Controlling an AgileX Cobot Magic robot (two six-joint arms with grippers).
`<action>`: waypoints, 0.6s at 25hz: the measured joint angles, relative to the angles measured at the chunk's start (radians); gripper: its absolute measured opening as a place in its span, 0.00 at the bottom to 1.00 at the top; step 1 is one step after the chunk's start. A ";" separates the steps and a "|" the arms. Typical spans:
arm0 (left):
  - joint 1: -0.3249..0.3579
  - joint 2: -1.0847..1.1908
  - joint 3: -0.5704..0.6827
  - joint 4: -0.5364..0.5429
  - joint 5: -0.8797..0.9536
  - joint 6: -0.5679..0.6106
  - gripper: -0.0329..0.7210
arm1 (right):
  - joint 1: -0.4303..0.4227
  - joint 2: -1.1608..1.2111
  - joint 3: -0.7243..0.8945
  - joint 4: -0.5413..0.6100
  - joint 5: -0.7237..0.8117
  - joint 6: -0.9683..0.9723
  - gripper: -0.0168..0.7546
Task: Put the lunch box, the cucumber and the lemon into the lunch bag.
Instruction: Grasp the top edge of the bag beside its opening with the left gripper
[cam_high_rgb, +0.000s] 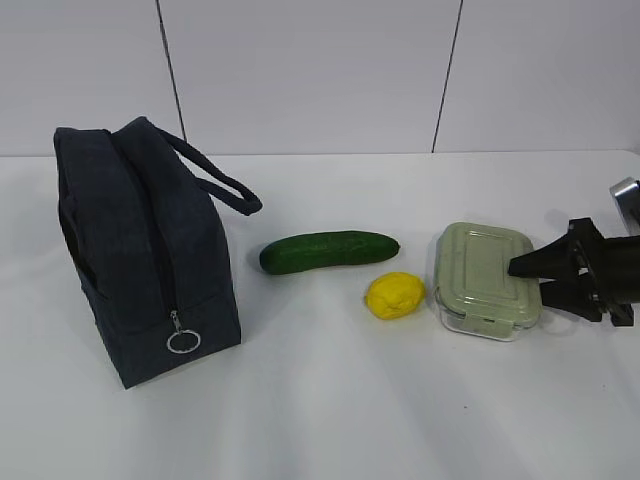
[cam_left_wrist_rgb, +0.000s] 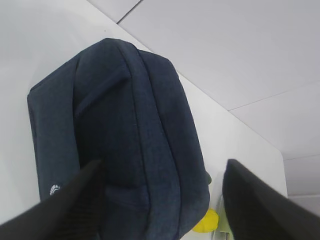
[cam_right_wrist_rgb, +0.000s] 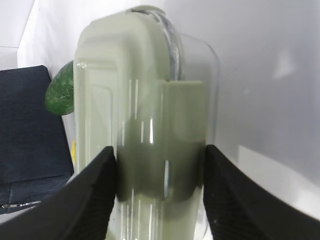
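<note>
The dark navy lunch bag (cam_high_rgb: 140, 260) stands at the left, its silver ring pull (cam_high_rgb: 183, 340) hanging low on the near end. To its right lie the dark green cucumber (cam_high_rgb: 330, 250) and the yellow lemon (cam_high_rgb: 395, 296). The lunch box (cam_high_rgb: 480, 275), clear with a sage-green lid, rests on the table at the right. My right gripper (cam_high_rgb: 528, 280) is shut on its right end; in the right wrist view both fingers of the right gripper (cam_right_wrist_rgb: 160, 170) press against the lunch box (cam_right_wrist_rgb: 135, 100). My left gripper (cam_left_wrist_rgb: 162, 210) hovers open above the lunch bag (cam_left_wrist_rgb: 125, 125), outside the exterior view.
The white table (cam_high_rgb: 330, 400) runs back to a white panelled wall (cam_high_rgb: 320, 70). The bag's looped handles (cam_high_rgb: 215, 180) droop toward the cucumber. The lemon (cam_left_wrist_rgb: 207, 221) peeks out past the bag in the left wrist view. The cucumber's tip (cam_right_wrist_rgb: 61, 92) shows beyond the box.
</note>
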 joint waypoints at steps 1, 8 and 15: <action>0.000 0.000 0.000 0.000 0.000 0.000 0.75 | 0.000 0.000 0.000 0.000 0.000 0.000 0.55; 0.000 0.000 0.000 0.000 0.000 0.000 0.75 | 0.000 0.000 0.000 0.000 0.000 0.000 0.55; 0.000 0.000 0.000 0.000 0.000 0.000 0.75 | 0.000 0.000 0.000 0.000 0.000 0.000 0.55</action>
